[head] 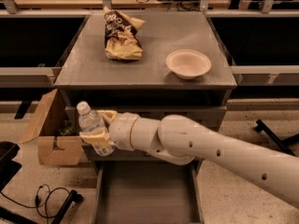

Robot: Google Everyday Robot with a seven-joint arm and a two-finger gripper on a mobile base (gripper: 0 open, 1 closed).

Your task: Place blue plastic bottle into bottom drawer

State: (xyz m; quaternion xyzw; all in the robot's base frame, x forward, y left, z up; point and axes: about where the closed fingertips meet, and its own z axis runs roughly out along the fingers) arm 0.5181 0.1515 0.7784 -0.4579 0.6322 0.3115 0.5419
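Note:
The blue plastic bottle, clear with a white cap and pale label, is held upright in my gripper, whose yellowish fingers are shut around its lower half. The bottle hangs in front of the cabinet's left front corner, above and just left of the bottom drawer. That drawer is pulled open, a wide shallow grey tray, empty as far as I can see. My white arm reaches in from the right and hides the two upper drawer fronts.
On the cabinet top lie a crumpled chip bag and a white bowl. An open cardboard box stands on the floor to the left. Black cables lie at the lower left.

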